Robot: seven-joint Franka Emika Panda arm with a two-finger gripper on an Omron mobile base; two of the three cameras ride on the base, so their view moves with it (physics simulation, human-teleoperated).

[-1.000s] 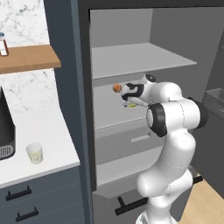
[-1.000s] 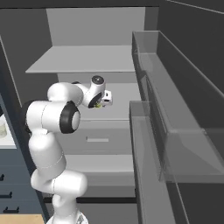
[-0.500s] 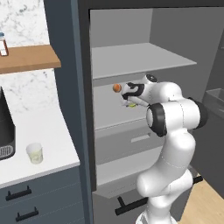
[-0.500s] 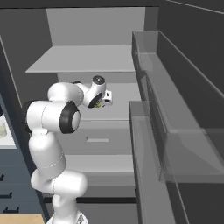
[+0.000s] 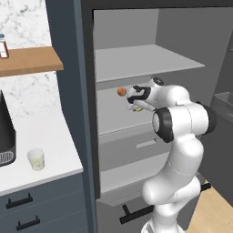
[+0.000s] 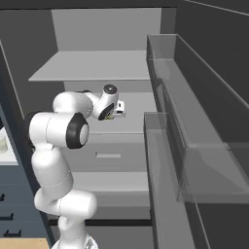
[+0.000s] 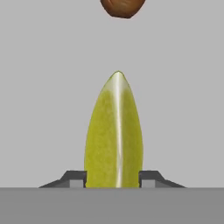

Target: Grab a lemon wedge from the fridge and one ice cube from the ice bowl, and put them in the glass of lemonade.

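While clamped between the end effector [image 7: 113, 178] fingers, lemon wedge [image 7: 114, 133] aimed tip-first away from the hand. Long axis toward the orange fruit [image 7: 123, 8], over the fridge [image 5: 136, 63] shelf.

A home kitchen, as I see it.
Beside the open fridge [image 5: 136, 63] I see a white counter [image 5: 50, 141], navy drawers [image 5: 41, 205], marble wall and wooden shelf [image 5: 27, 61].

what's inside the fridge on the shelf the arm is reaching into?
In the fridge, the lemon wedge sits between the pincer fingertips, with a small round orange fruit beyond it. The arm hides part of that shelf; the fingers touch the wedge on both sides.
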